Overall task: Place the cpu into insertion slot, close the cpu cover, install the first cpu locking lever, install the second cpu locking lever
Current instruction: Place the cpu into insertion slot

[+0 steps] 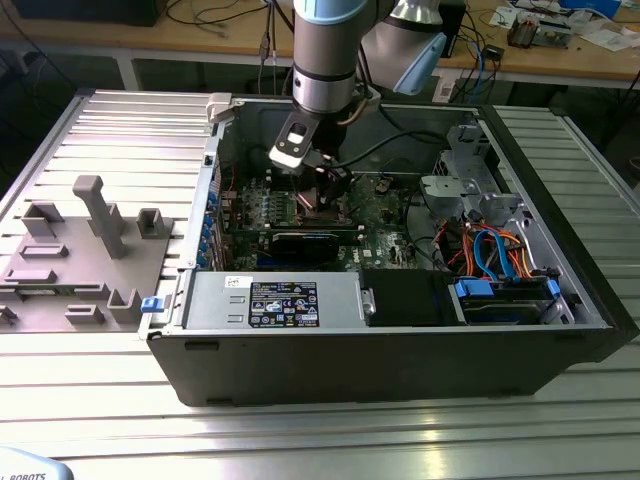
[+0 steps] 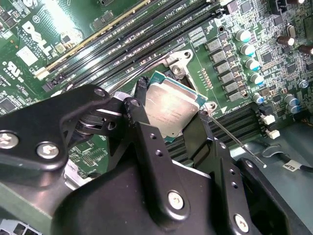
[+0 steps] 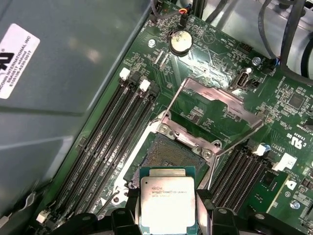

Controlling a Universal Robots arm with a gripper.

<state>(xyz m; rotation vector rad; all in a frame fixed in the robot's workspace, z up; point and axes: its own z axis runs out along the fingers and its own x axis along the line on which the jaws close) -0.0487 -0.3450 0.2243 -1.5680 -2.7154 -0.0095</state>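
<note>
Motherboard; cpu in claw, sides hidden

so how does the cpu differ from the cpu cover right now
The cpu is a solid plate with a silver-grey top; the cpu cover is an open frame with a cut-out centre. The cpu is gripped in the claw, off the board; the cpu cover is swung open, attached at the edge of the insertion slot. Both are flat and silvery.

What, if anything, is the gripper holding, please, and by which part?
The gripper holds the cpu, pinched by two opposite side edges.
</note>
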